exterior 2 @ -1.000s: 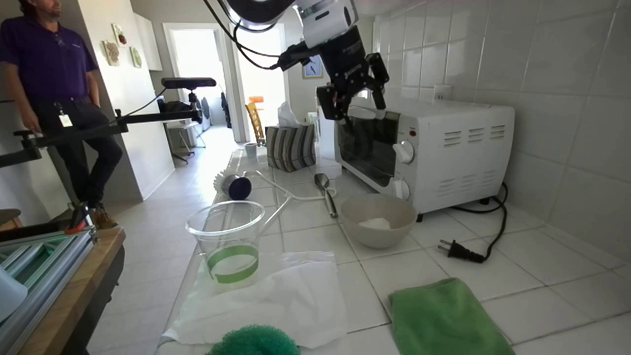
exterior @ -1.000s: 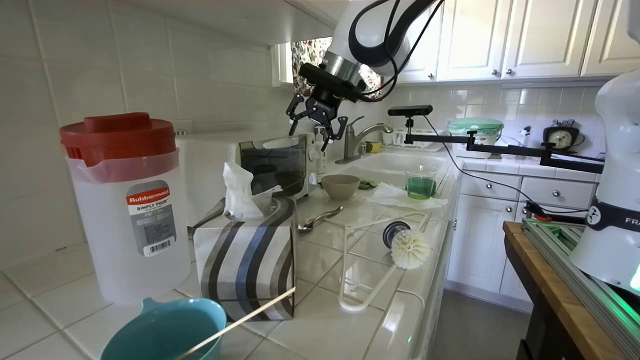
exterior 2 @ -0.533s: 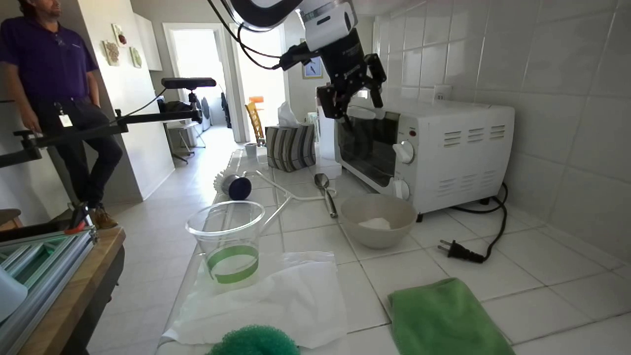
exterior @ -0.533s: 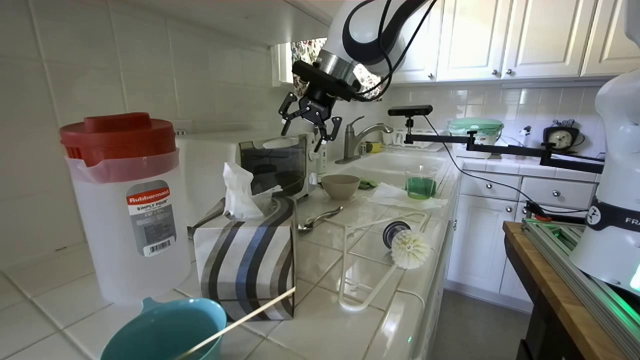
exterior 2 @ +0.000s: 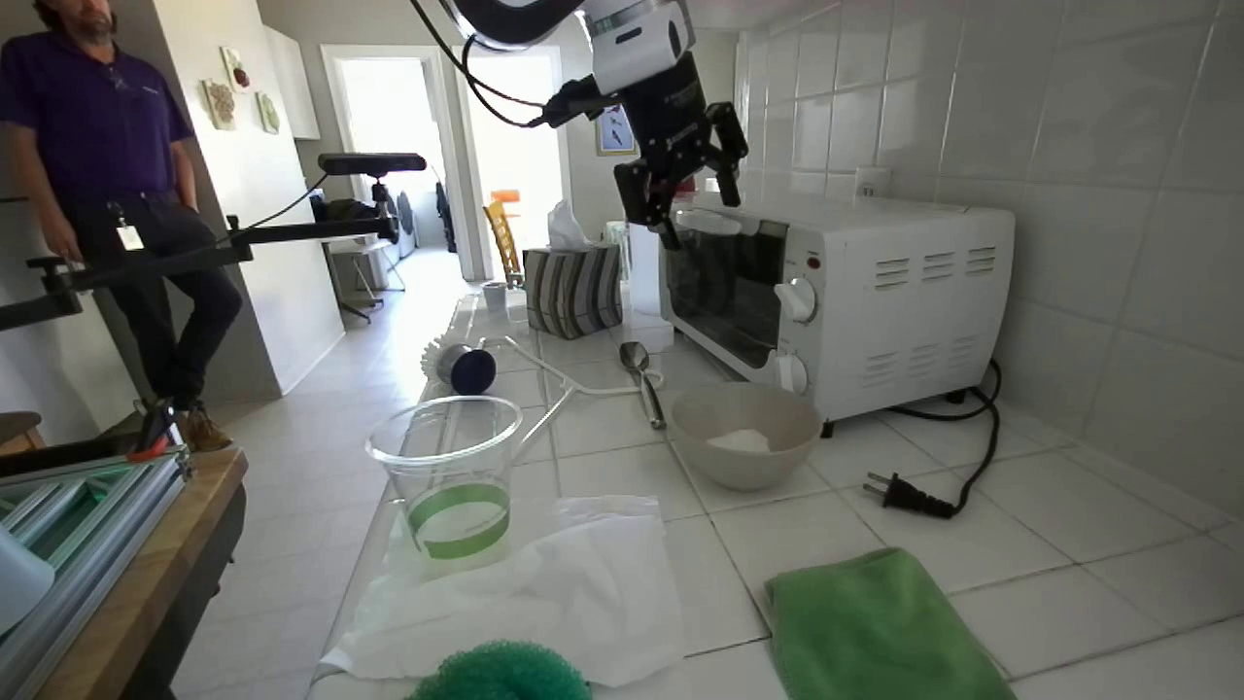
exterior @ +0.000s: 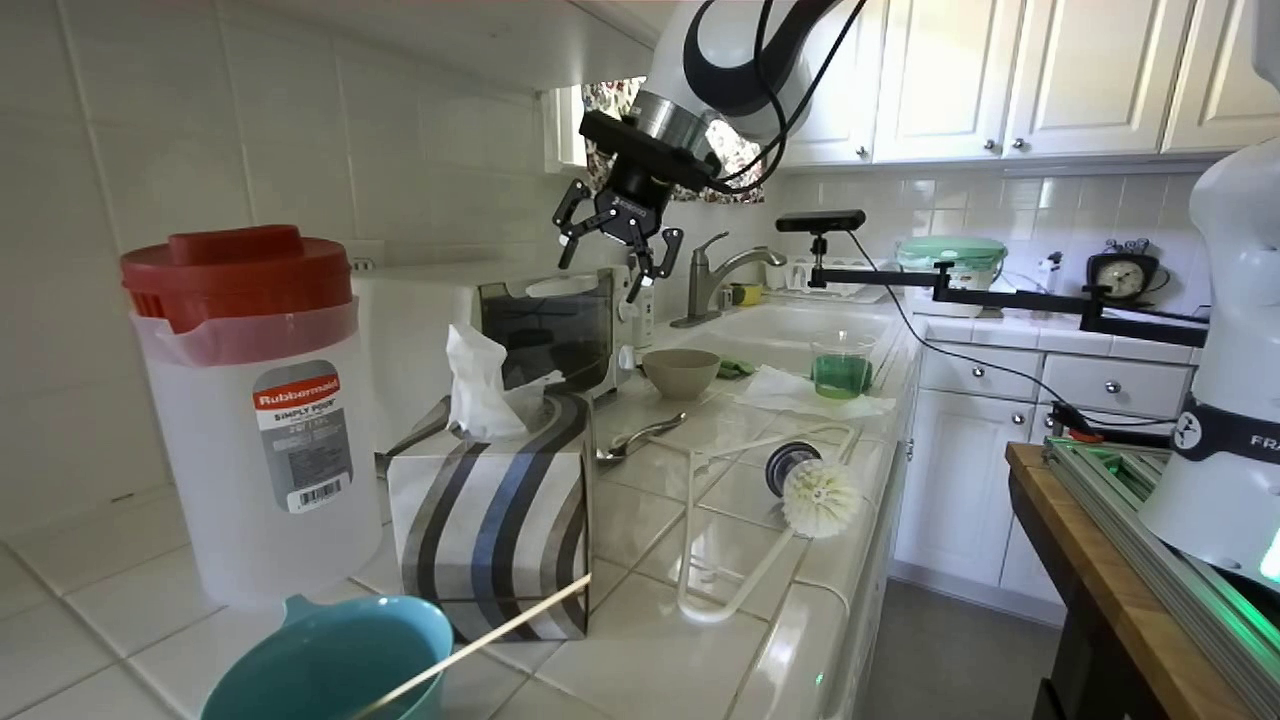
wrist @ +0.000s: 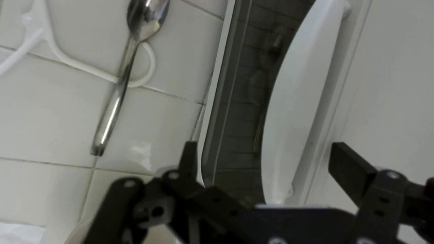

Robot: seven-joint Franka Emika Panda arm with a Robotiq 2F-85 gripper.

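My black gripper stands open with nothing between its fingers, tilted downward. Below it in the wrist view lies the long white handle of the toaster oven, seen between the spread fingertips; I cannot make out any contact. Both exterior views show the gripper in the air by the upper front of the white toaster oven, near its dark glass door. A metal spoon rests on the tiles in front of the oven, across one end of a white hanger.
A beige bowl sits by the oven's corner. Around are a clear cup, green cloth, black plug, striped tissue box, red-lidded pitcher, teal cup and brush. A camera boom juts over the counter's edge.
Over the last second the gripper has shifted slightly left in both exterior views, its fingers staying apart. The oven, spoon and other counter items have not moved.
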